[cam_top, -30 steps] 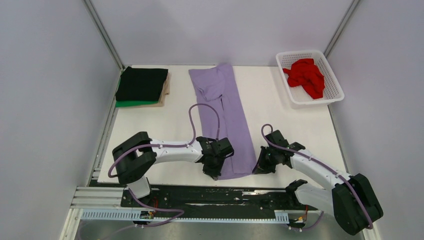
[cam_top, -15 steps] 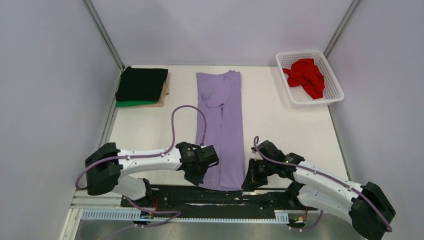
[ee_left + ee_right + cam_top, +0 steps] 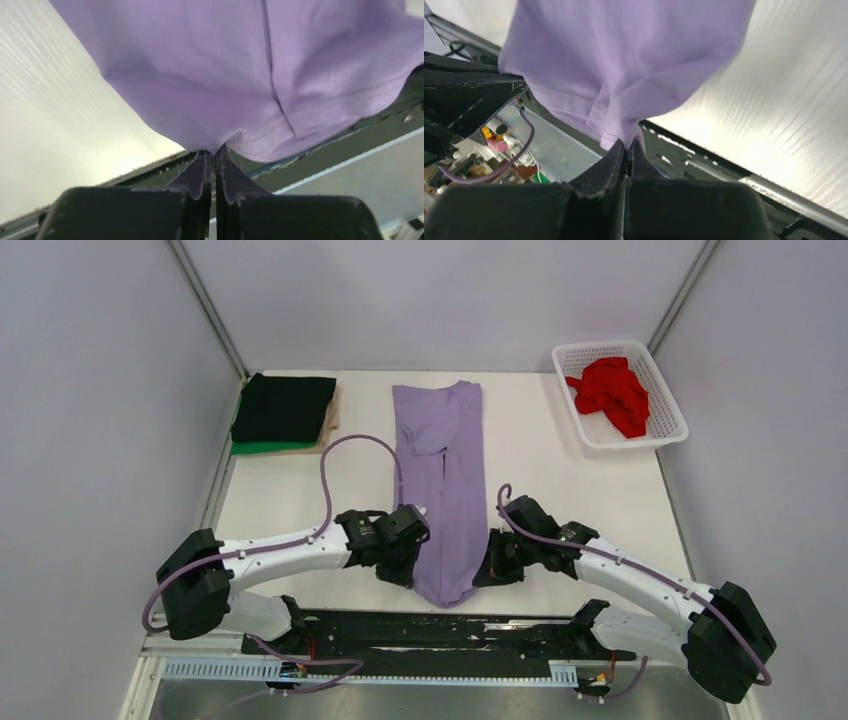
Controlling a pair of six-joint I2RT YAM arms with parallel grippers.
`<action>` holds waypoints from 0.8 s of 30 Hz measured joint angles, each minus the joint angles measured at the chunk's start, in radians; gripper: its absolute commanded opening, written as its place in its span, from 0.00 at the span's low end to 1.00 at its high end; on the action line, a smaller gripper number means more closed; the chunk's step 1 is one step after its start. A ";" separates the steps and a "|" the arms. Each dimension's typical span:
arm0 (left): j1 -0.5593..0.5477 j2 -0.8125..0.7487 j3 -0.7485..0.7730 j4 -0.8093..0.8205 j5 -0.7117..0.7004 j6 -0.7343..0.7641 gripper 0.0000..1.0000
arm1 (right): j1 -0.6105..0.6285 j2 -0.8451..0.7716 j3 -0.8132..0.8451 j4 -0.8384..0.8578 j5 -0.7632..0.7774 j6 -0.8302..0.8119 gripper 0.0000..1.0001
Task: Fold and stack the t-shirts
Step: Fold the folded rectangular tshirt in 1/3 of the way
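The lavender t-shirt (image 3: pixel 445 480) lies as a long narrow strip down the middle of the table, its near hem lifted. My left gripper (image 3: pixel 410 562) is shut on the hem's left corner; the cloth (image 3: pixel 210 75) hangs from its closed fingers (image 3: pixel 197 172). My right gripper (image 3: pixel 487 566) is shut on the hem's right corner; the cloth (image 3: pixel 624 55) is pinched at the fingertips (image 3: pixel 616 155). A folded black t-shirt (image 3: pixel 285 407) lies on a folded green t-shirt (image 3: pixel 270 447) at the far left. The red t-shirt (image 3: pixel 612 390) sits crumpled in the basket.
The white latticed basket (image 3: pixel 668 405) stands at the far right corner. A folded tan cloth (image 3: pixel 331 420) lies under the folded stack. The black rail (image 3: pixel 420 630) with the arm bases runs along the table's near edge. Grey walls close in both sides.
Both grippers first pulled the hem toward the near edge, straightening the shirt, then lifted it and moved it back away from the edge and closer together, so the near end now narrows.
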 measured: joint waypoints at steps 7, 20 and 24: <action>0.194 0.010 0.020 0.106 0.006 0.064 0.00 | -0.106 0.151 0.182 0.006 0.091 -0.081 0.00; 0.508 0.232 0.235 0.182 0.010 0.216 0.00 | -0.311 0.507 0.497 0.059 0.180 -0.183 0.00; 0.557 0.329 0.321 0.185 0.030 0.252 0.00 | -0.346 0.591 0.591 0.070 0.171 -0.214 0.00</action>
